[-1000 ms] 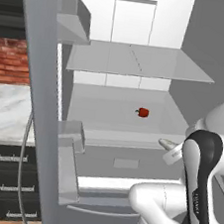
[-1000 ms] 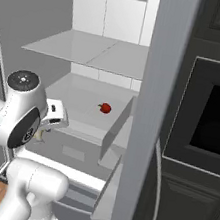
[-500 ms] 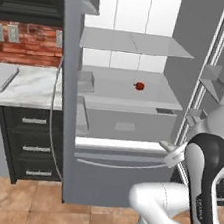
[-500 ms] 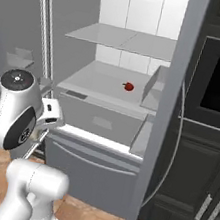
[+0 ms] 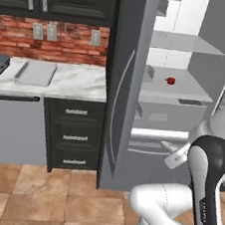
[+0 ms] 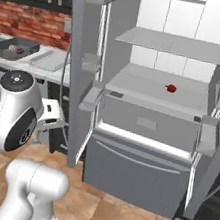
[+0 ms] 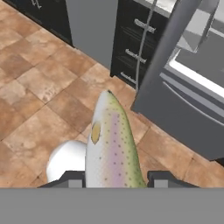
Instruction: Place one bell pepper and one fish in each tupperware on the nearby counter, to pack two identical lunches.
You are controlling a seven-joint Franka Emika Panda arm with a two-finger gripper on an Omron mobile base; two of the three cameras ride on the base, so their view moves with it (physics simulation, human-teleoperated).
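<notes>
A grey fridge [image 6: 145, 123] is standing with both doors swung wide, its pale shelves [image 6: 171, 43] catching even light. Beside it, black cabinets [image 5: 71, 136] with steel handles are sitting under a red brick wall [image 5: 53, 44] carrying pale outlets [image 5: 38, 31]. Terracotta floor tiles [image 7: 39, 83] are spreading below.

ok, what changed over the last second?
The base backed away from the fridge and swung toward the counter; the whole picture shifted, so the tupperware is now in sight. Unchanged: the gripper still holds the fish, and the pepper sits on its shelf.
</notes>
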